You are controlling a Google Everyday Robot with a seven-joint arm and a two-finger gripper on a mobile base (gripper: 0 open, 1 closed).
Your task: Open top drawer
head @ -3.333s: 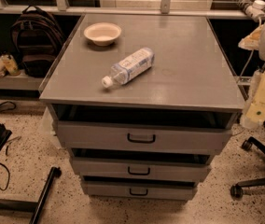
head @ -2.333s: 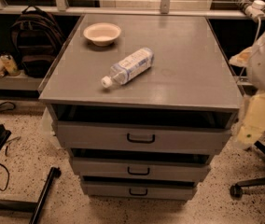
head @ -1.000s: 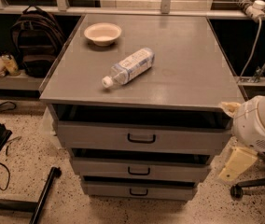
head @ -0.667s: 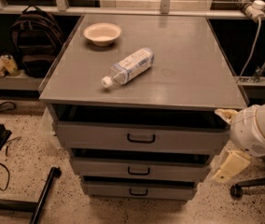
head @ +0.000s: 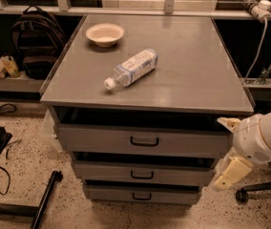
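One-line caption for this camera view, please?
The gripper low at the right of the cabinet, apart from the top drawer handle; bottle and bowl on top.

The white arm (head: pixel 264 137) juts in from the right edge at about 4 o'clock, ending in a thick, rounded wrist. Under it, the cream hand (head: pixel 228 173) hangs low, slanting down towards 7 o'clock.
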